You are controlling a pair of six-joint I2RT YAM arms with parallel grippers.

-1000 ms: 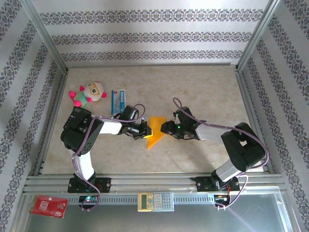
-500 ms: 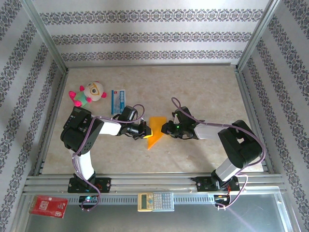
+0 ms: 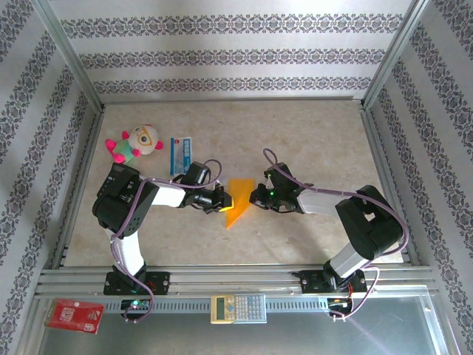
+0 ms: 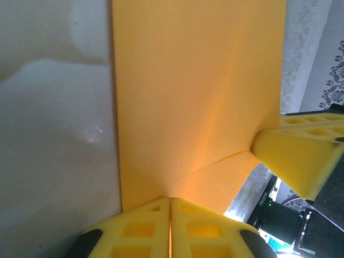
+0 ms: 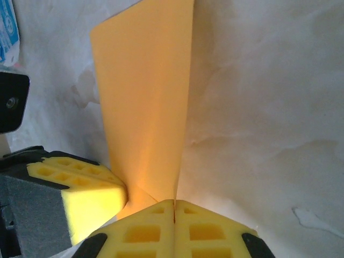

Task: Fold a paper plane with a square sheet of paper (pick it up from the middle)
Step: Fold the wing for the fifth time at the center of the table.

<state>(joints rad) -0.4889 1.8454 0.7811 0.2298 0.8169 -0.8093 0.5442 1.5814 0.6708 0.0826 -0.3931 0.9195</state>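
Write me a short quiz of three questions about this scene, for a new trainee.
1. True or false: the right gripper is shut on the orange paper.
2. The left gripper: A stands wide open; B is shut on the orange paper; C is shut on nothing.
3. In the top view, what lies just left of the blue-and-white packet?

Key: 1 true; 2 B; 3 the plush toy.
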